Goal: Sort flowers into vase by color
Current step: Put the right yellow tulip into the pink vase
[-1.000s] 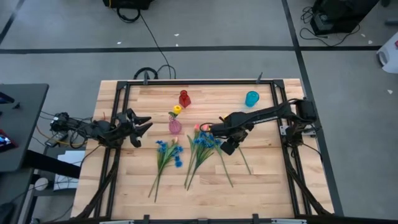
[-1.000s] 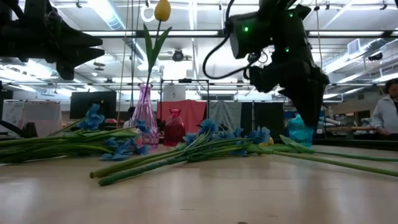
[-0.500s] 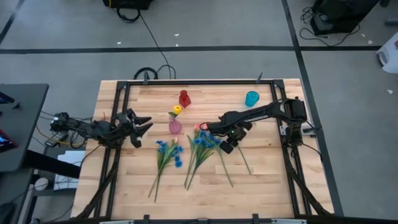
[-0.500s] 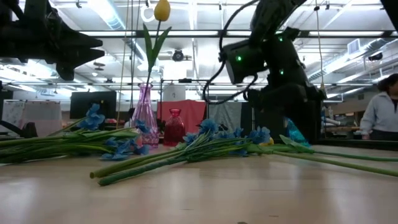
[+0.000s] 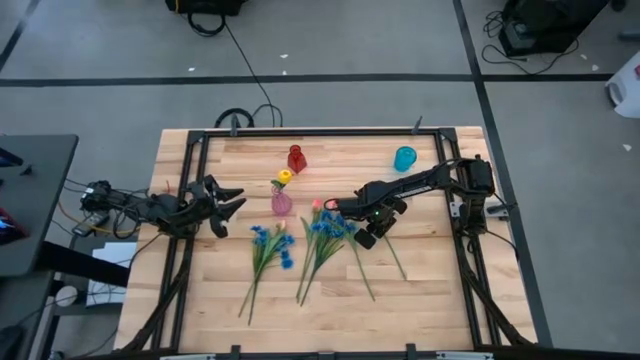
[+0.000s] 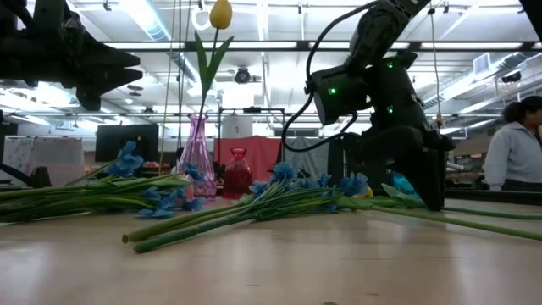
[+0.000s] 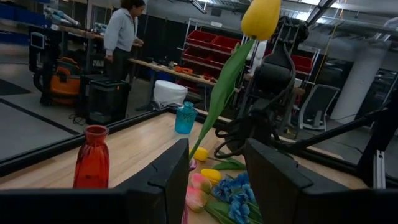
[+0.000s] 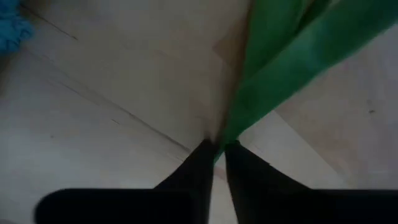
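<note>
Right claw (image 8: 216, 149) was down on the bench (image 5: 430, 300), fingers pinched on a green stem (image 8: 273, 87) among the flowers (image 5: 325, 240). Left claw (image 5: 228, 200) hovered open at the bench's left. No legible writing.

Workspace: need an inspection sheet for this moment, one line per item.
Surface: wooden table, black frame.
Job's things: yellow tulip upright in pink vase; red vase and teal vase without flowers; blue sprays, pink tulips lying flat.
Clutter: nothing seen.
Grippers: right gripper down at table, pinching a green stem; left gripper open, waiting at left edge.
Cables: black cable on floor behind the table.
Surroundings: person in the workshop behind.
</note>
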